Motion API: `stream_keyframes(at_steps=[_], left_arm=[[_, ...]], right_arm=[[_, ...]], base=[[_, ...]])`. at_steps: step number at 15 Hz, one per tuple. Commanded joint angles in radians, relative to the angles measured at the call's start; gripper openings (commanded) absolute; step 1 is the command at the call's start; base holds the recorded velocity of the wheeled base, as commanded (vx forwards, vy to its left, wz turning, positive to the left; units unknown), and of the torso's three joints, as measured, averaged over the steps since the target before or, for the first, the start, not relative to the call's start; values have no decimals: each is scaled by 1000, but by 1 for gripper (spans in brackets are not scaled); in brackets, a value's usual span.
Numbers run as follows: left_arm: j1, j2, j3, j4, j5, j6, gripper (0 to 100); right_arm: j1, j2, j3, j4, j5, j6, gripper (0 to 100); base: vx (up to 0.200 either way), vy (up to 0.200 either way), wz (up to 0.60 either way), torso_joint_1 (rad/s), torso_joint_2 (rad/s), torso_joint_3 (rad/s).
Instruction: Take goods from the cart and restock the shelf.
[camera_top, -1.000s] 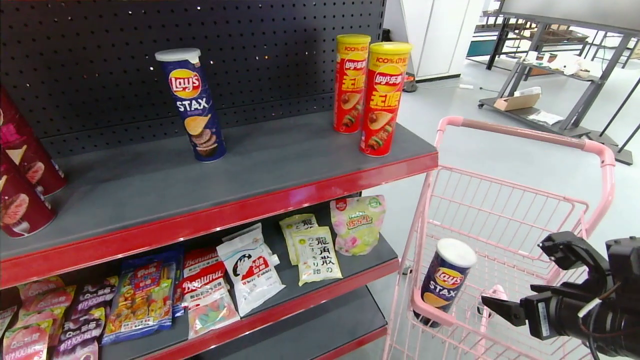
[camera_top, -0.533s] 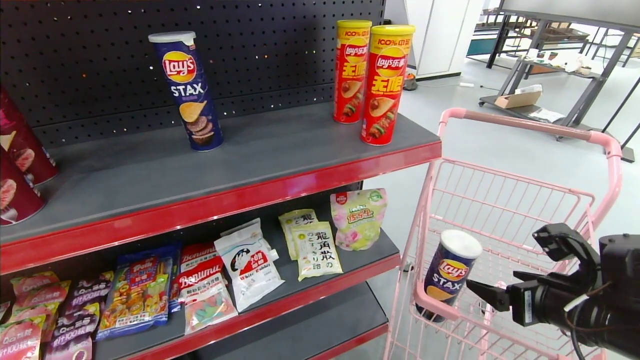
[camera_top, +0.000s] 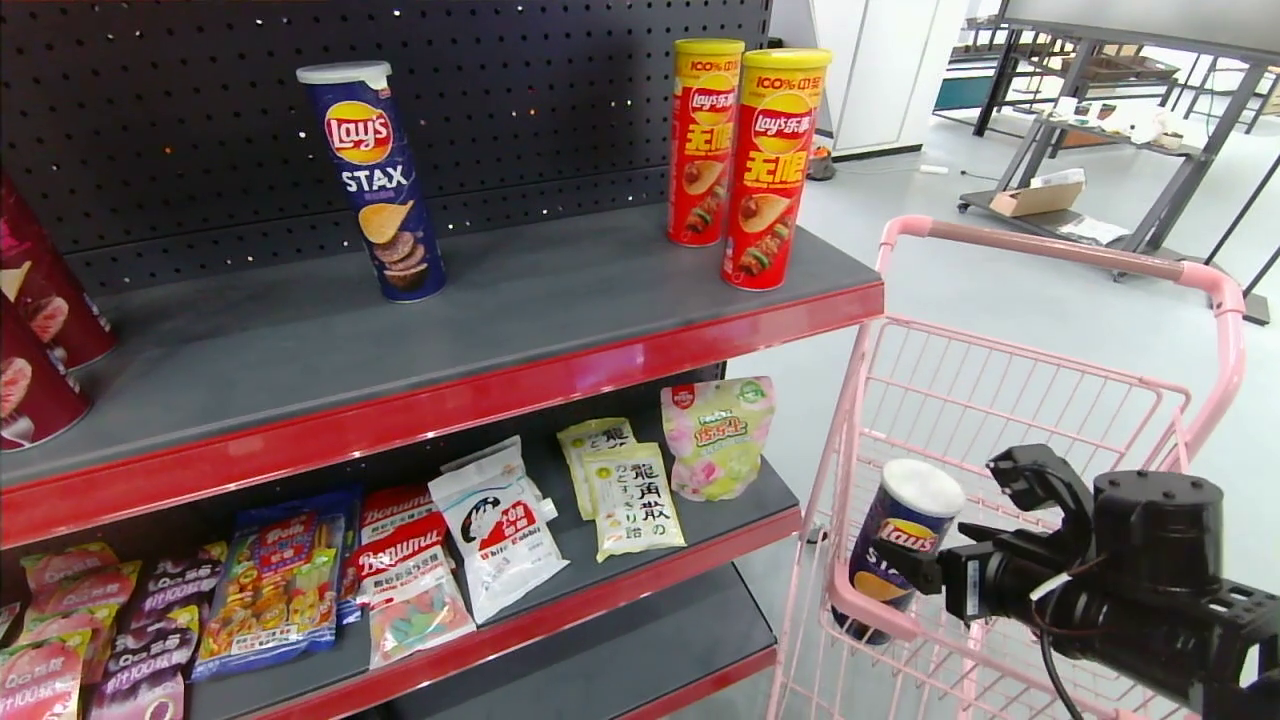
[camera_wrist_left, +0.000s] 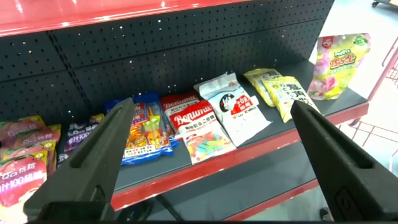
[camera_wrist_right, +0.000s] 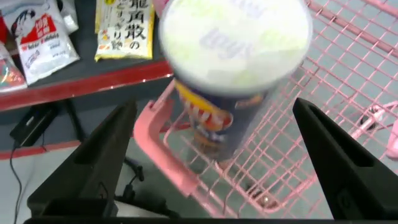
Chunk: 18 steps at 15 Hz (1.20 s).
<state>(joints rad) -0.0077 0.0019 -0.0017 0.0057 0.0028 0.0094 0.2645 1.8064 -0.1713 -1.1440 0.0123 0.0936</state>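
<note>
You had two blue chip cans (camera_top: 375, 185) (camera_top: 912, 490), two red-and-yellow cans (camera_top: 703, 140) (camera_top: 770, 170), two maroon cans (camera_top: 60, 300) (camera_top: 30, 400) and one pink cart (camera_top: 1050, 256).

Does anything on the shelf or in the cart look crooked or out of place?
No, the blue chip can in the pink cart stands upright. Nothing stands out.

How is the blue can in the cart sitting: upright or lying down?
Upright: the blue can stands on end, white lid on top, inside the cart.
</note>
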Motion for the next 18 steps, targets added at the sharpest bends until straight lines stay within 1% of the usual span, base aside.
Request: stream_keyframes(at_steps=[1, 2, 4, 5, 13, 14, 18], left_arm=[[0, 1, 0, 0, 0, 0, 100], [0, 1, 0, 0, 0, 0, 100], [0, 1, 0, 0, 0, 0, 100], [0, 1, 0, 0, 0, 1, 100], [0, 1, 0, 0, 0, 1, 100], [0, 1, 0, 0, 0, 1, 100], [0, 1, 0, 0, 0, 1, 100]], right_arm=[[-17, 142, -5, -94, 0, 0, 100], [-17, 157, -5, -118, -2, 0, 100], [-19, 228, -13, -217, -2, 0, 100], [-24, 249, -19, -238, 0, 1, 100], [-34, 274, -71, -244, -3, 0, 100], [-39, 272, -71, -244, -3, 1, 0], [-39, 248, -56, -244, -15, 0, 0]], base=[[0, 0, 0, 0, 0, 0], [0, 0, 0, 0, 0, 0], [0, 0, 0, 0, 0, 0], [0, 0, 0, 0, 0, 0], [0, 0, 0, 0, 0, 0], [0, 0, 0, 0, 0, 0], [0, 0, 0, 0, 0, 0]])
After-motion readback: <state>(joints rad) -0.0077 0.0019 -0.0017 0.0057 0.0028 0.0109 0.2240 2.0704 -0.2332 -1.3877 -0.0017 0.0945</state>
